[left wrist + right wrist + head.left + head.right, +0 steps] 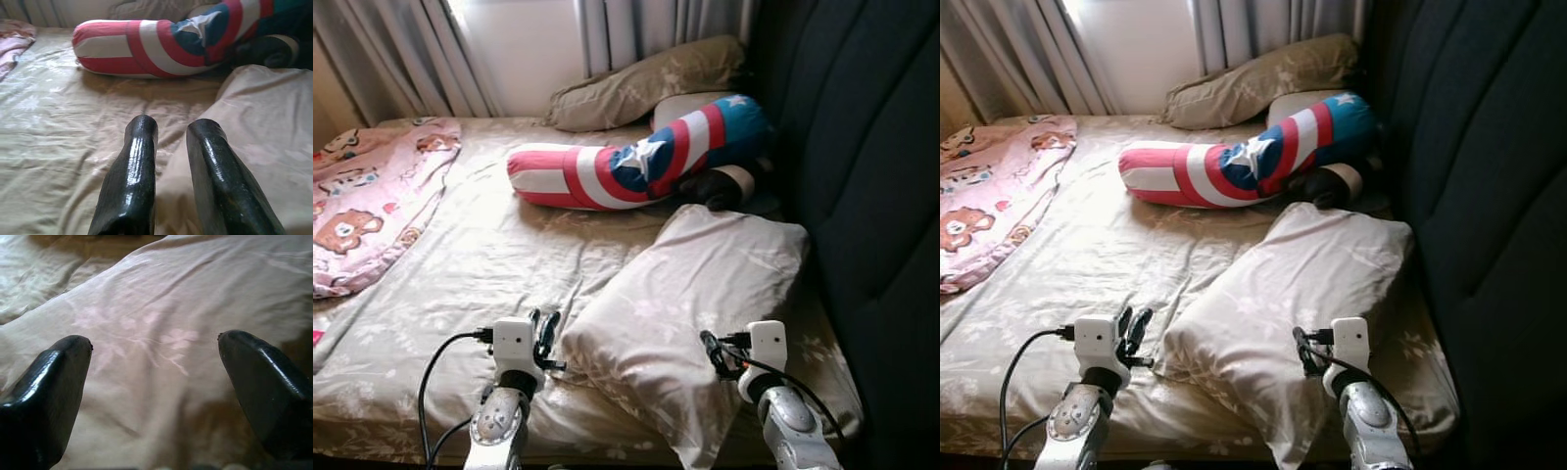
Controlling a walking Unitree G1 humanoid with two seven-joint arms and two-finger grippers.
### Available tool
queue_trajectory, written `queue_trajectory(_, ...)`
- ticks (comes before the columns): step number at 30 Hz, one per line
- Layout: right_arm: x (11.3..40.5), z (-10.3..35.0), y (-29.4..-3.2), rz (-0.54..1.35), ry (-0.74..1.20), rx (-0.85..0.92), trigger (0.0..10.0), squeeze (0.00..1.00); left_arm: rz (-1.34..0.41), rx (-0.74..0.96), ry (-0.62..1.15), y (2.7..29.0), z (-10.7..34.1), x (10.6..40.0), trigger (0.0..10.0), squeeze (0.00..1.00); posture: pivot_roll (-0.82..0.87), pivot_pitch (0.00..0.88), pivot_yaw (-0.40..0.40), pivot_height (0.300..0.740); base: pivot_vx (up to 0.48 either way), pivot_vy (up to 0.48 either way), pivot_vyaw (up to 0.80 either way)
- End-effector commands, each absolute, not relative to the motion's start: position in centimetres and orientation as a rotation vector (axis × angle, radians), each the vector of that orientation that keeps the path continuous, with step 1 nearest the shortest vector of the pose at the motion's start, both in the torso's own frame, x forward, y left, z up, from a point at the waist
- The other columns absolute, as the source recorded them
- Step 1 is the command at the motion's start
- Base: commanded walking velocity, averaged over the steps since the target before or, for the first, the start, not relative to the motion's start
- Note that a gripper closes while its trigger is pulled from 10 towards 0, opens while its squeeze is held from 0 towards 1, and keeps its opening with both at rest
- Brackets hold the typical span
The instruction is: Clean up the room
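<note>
A pale floral pillow (705, 284) lies askew on the bed's beige sheet (480, 255), near the front right. My right gripper (710, 351) hovers over its near edge, fingers wide open, with the pillow fabric (156, 333) spread beneath them. My left gripper (546, 333) sits just beside the pillow's left corner; its fingers (139, 147) are only narrowly apart and hold nothing. A red, white and blue star-patterned bolster (636, 162) lies across the bed further back.
An olive pillow (636, 88) rests at the back by the curtains (401, 49). A pink cartoon blanket (367, 196) covers the left side. The dark padded headboard (871, 147) runs along the right. A dark object with a beige band (724, 186) lies under the bolster's end.
</note>
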State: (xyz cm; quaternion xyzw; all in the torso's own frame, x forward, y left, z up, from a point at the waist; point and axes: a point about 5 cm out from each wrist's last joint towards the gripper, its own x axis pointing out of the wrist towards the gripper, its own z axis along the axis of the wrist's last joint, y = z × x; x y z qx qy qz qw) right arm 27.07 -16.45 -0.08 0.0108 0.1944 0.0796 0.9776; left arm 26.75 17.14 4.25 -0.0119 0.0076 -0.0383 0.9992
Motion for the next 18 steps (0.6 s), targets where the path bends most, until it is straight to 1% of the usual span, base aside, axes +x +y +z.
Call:
queue_trajectory(1, 26.7, -0.8, -16.3, 0.168, 0.450, -0.004, 10.0, 0.00, -0.078, -0.027, 0.001, 17.3, 4.7, 27.0, 10.0, 0.00, -0.09, 0.000, 0.055, 0.662, 0.000, 0.000, 0.00)
queue_trajectory(3, 26.6, -1.6, -16.4, 0.158, 0.502, -0.027, 10.0, 0.00, -0.086, -0.030, -0.002, 17.1, 4.7, 27.1, 10.0, 0.00, -0.09, 0.000, 0.056, 0.662, 0.000, 0.000, 0.00)
queue_trajectory(7, 26.6, -1.8, -16.3, 0.155, 0.520, -0.031, 10.0, 0.00, -0.087, -0.031, -0.002, 17.1, 4.7, 27.1, 10.0, 0.00, -0.09, 0.000, 0.056, 0.662, 0.000, 0.000, 0.00)
queue_trajectory(8, 26.7, -2.0, -16.5, 0.121, 0.547, -0.011, 10.0, 1.00, -0.087, -0.030, -0.002, 17.1, 4.8, 27.1, 10.0, 0.00, -0.08, 0.000, 0.060, 0.662, 0.000, 0.000, 0.00)
queue_trajectory(12, 27.2, -2.4, -16.9, 0.001, 0.632, 0.091, 10.0, 1.00, -0.090, -0.024, -0.006, 17.5, 5.0, 27.1, 10.0, 0.00, -0.06, 0.000, 0.070, 0.662, 0.000, 0.000, 0.00)
queue_trajectory(14, 27.5, -2.2, -17.0, -0.017, 0.632, 0.106, 10.0, 1.00, -0.090, -0.022, -0.008, 17.6, 5.1, 27.1, 10.0, 0.00, -0.05, 0.000, 0.072, 0.662, 0.000, 0.000, 0.00)
queue_trajectory(18, 28.0, -1.8, -17.9, -0.152, 0.626, 0.166, 10.0, 1.00, -0.091, -0.015, -0.015, 17.9, 5.4, 27.0, 10.0, 0.00, -0.03, 0.000, 0.079, 0.662, 0.000, 0.000, 0.00)
